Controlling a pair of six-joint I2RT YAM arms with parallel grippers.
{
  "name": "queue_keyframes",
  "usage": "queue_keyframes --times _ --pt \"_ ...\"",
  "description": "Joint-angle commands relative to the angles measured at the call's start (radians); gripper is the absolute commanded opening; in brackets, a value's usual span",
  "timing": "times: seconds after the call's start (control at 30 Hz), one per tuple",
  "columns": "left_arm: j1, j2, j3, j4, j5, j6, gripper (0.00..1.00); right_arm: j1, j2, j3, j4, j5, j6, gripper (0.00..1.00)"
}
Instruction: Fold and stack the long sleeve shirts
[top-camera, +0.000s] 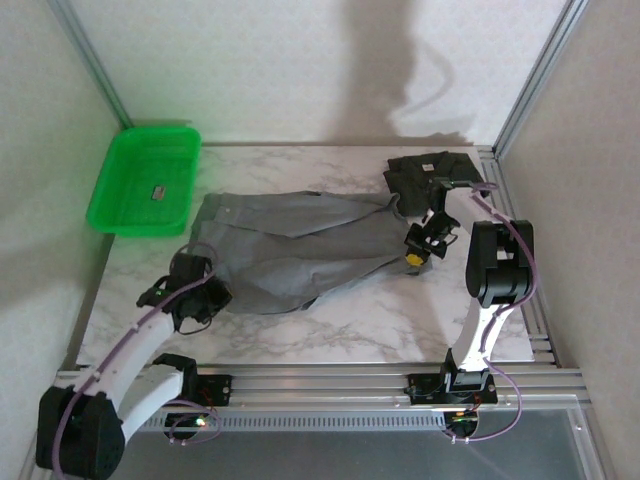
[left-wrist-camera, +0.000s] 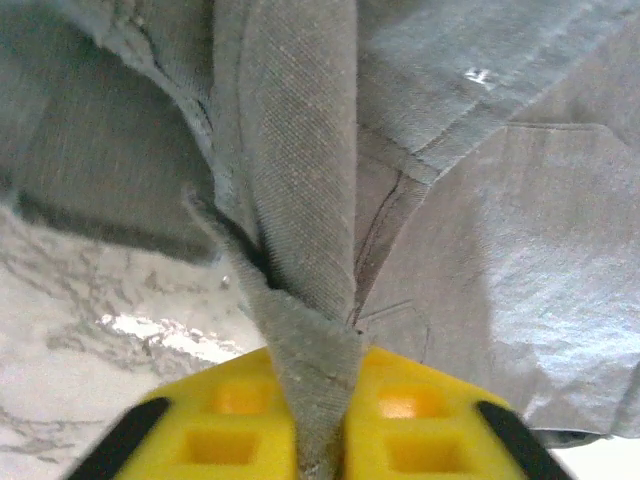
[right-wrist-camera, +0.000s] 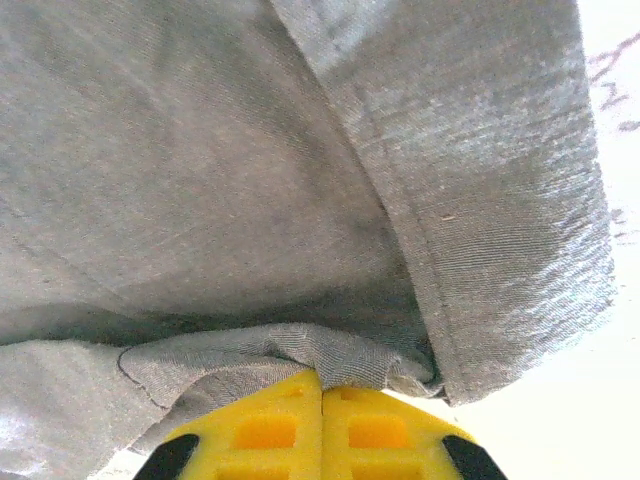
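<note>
Table (top-camera: 400, 320): white marbled top, carrying all the items noted below.

Grey shirt (top-camera: 300, 245): lies spread across the middle of the table, running from near the left front to the right rear. It is creased, and one edge is folded over on itself.

Right arm (top-camera: 500, 265): rises from its base at the near right edge. The forearm leans forward and bends down to the right end of the grey shirt.

Left arm (top-camera: 130, 360): reaches low and diagonally from the near left corner to the left end of the grey shirt.

Green tray (top-camera: 140, 230): at the far left corner, apart from the grey shirt. A small dark item (top-camera: 157, 192) lies on its floor; what it is cannot be told.

Charcoal shirt (top-camera: 420, 172): a folded bundle at the far right of the table, just beyond the right end of the grey shirt.

Left gripper (top-camera: 190, 252): in the left wrist view, the gripper (left-wrist-camera: 320, 390) has a narrow band of the grey shirt (left-wrist-camera: 500, 250) pinched between its yellow pads. The cloth fills the slim gap.

Right gripper (top-camera: 412, 256): in the right wrist view, the gripper (right-wrist-camera: 322, 385) has its pads pressed together. They are nipped on a bunched fold of the grey shirt (right-wrist-camera: 250, 180) near the hem.
</note>
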Motion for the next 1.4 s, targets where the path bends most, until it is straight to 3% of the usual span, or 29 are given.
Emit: queue_keyframes --times 0.0,0.1,0.13,0.23,0.33,0.47,0.73,0.93,1.13,1.27,1.37 --pt "-0.010 -0.089 -0.037 0.079 0.030 -0.094 0.36 -0.005 -0.028 -0.012 -0.011 0.032 0.008 0.02" --pt "-0.010 -0.133 -0.024 0.005 -0.010 -0.117 0.74 -0.010 -0.021 -0.006 -0.018 0.040 0.003 0.02" --pt "-0.010 -0.135 -0.011 -0.035 -0.037 -0.131 0.99 -0.010 -0.017 -0.003 -0.021 0.041 0.002 0.02" --pt "-0.008 -0.079 0.061 -0.108 -0.065 -0.151 0.99 -0.009 -0.016 -0.007 -0.015 0.043 0.002 0.02" --pt "-0.008 0.072 0.160 -0.246 -0.142 -0.160 1.00 -0.010 -0.019 -0.004 -0.015 0.039 0.002 0.02" --pt "-0.004 0.220 0.200 -0.240 -0.130 -0.160 1.00 -0.010 -0.012 0.001 -0.023 0.033 -0.008 0.02" --pt "0.113 0.236 0.240 -0.342 -0.234 -0.093 1.00 -0.011 -0.031 0.002 -0.042 0.033 -0.019 0.03" --pt "0.131 0.219 0.245 -0.333 -0.299 -0.118 1.00 -0.011 -0.030 -0.015 -0.022 0.013 -0.016 0.03" --pt "0.133 0.241 0.261 -0.272 -0.232 -0.071 0.85 -0.011 -0.024 -0.011 -0.026 0.012 -0.028 0.03" --pt "0.130 0.291 0.263 -0.271 -0.254 -0.005 0.71 -0.011 -0.017 -0.014 -0.015 -0.003 -0.023 0.03" --pt "0.134 0.339 0.259 -0.294 -0.283 0.009 0.71 -0.011 -0.017 -0.011 -0.019 -0.001 -0.029 0.03"
